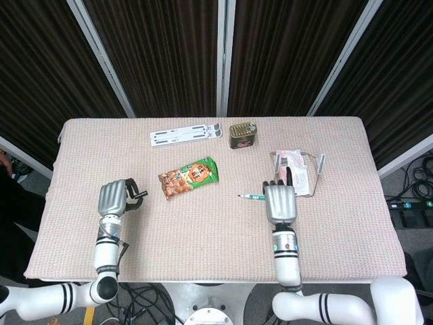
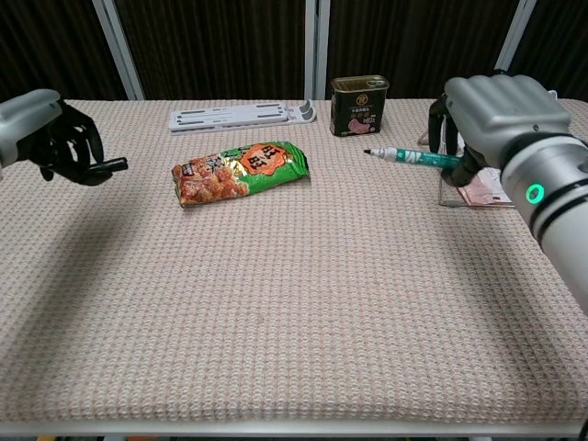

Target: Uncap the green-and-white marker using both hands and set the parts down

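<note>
My right hand [image 2: 501, 115] grips the green-and-white marker [image 2: 418, 158] by its rear end and holds it level above the table. Its bare dark tip [image 2: 367, 152] points toward the left. In the head view the marker [image 1: 254, 197] sticks out left of the right hand [image 1: 280, 203]. My left hand [image 2: 55, 138] hovers far to the left with its fingers curled in. A short dark piece [image 2: 115, 165] that looks like the cap juts from them. In the head view the left hand [image 1: 116, 198] is above the table's left side.
A green-and-orange snack bag [image 1: 189, 178] lies between the hands. A dark tin can [image 1: 242, 134] and a white flat stand [image 1: 185, 135] sit at the back. A metal wire holder with a pink-and-white packet [image 1: 298, 170] stands just beyond the right hand. A beige woven cloth [image 1: 203, 237] covers the table.
</note>
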`<state>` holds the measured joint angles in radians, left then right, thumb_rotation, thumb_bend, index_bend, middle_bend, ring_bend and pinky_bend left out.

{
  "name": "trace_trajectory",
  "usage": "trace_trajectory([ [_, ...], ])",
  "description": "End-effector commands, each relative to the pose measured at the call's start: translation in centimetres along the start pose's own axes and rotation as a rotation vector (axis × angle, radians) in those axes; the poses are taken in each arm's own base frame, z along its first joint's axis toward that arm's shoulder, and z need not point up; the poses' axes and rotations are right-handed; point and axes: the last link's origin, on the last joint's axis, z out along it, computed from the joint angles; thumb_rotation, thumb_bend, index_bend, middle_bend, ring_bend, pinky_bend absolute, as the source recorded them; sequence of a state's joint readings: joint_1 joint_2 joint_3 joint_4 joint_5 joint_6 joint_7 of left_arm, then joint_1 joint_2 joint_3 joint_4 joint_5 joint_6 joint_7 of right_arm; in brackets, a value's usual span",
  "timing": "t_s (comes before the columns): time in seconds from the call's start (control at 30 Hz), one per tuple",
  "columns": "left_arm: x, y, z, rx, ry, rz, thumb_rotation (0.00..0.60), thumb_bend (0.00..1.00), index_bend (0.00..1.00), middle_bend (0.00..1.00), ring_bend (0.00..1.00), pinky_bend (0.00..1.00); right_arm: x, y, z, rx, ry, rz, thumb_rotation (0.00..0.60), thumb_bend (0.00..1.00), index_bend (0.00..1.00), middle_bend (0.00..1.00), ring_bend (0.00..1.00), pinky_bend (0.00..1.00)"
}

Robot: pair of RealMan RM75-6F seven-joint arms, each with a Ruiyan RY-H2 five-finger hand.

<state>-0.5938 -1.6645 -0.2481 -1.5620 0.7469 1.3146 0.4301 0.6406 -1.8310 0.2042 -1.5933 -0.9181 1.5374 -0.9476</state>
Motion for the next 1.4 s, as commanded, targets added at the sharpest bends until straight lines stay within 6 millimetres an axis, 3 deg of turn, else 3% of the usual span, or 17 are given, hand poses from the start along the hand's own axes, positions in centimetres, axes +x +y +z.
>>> trace_trajectory([
  [0.03, -0.9, -1.7, -0.2, -0.011, -0.011, 0.003, 0.600, 0.33, 0.60, 0.62, 0.57, 0.62, -0.8, 1.7, -1.2, -0.010, -0.012, 0.011, 0.600, 0.33, 0.68, 0.64, 0.41, 0.04],
  [0.17, -1.8, -1.9, -0.2, -0.021, -0.043, 0.007, 0.600, 0.32, 0.59, 0.60, 0.56, 0.61, -1.8, 2.2, -1.1, -0.017, -0.041, 0.008, 0.600, 0.33, 0.68, 0.64, 0.40, 0.03],
  [0.27, -2.2, -1.9, -0.3, -0.031, -0.077, 0.032, 0.600, 0.25, 0.51, 0.54, 0.50, 0.57, -2.3, 2.1, -1.0, -0.010, -0.061, 0.009, 0.600, 0.27, 0.64, 0.63, 0.37, 0.01],
  [0.4, -2.2, -2.2, -0.3, -0.042, -0.089, 0.044, 0.600, 0.14, 0.40, 0.43, 0.39, 0.48, -2.6, 2.1, -0.8, 0.001, -0.085, -0.009, 0.600, 0.16, 0.53, 0.56, 0.30, 0.00],
  [0.53, -1.9, -2.5, -0.4, -0.047, -0.079, 0.042, 0.600, 0.11, 0.32, 0.33, 0.28, 0.36, -2.5, 2.0, -0.9, 0.000, -0.099, -0.009, 0.600, 0.11, 0.38, 0.45, 0.19, 0.00],
  [0.73, -1.3, -3.0, -0.7, -0.042, -0.046, 0.027, 0.600, 0.10, 0.31, 0.31, 0.25, 0.31, -1.9, 2.2, -1.3, 0.000, -0.088, 0.027, 0.600, 0.09, 0.28, 0.32, 0.08, 0.00],
  [0.83, -0.7, -3.2, -1.1, -0.039, -0.025, 0.021, 0.600, 0.09, 0.31, 0.31, 0.25, 0.29, -1.2, 2.7, -1.9, 0.004, -0.072, 0.066, 0.600, 0.09, 0.28, 0.31, 0.07, 0.00],
  [0.93, 0.1, -3.8, -2.1, -0.047, 0.011, 0.024, 0.600, 0.09, 0.31, 0.31, 0.25, 0.28, -0.1, 3.7, -3.4, 0.025, -0.031, 0.108, 0.600, 0.08, 0.27, 0.30, 0.07, 0.00],
  [1.1, 1.1, -5.6, -4.3, -0.126, 0.104, 0.125, 0.600, 0.07, 0.29, 0.26, 0.19, 0.17, 0.9, 8.0, -7.0, 0.072, 0.006, 0.133, 0.600, 0.07, 0.19, 0.21, 0.00, 0.00],
  [1.27, 0.9, -8.1, -7.1, -0.154, 0.132, 0.241, 0.600, 0.06, 0.25, 0.21, 0.13, 0.12, 0.1, 12.7, -10.5, 0.079, -0.040, 0.123, 0.600, 0.07, 0.02, 0.07, 0.00, 0.00],
  [1.4, 0.4, -9.4, -9.2, -0.123, 0.118, 0.254, 0.600, 0.06, 0.22, 0.19, 0.11, 0.11, -1.4, 14.8, -12.4, 0.028, -0.061, 0.126, 0.600, 0.07, 0.00, 0.03, 0.00, 0.00],
])
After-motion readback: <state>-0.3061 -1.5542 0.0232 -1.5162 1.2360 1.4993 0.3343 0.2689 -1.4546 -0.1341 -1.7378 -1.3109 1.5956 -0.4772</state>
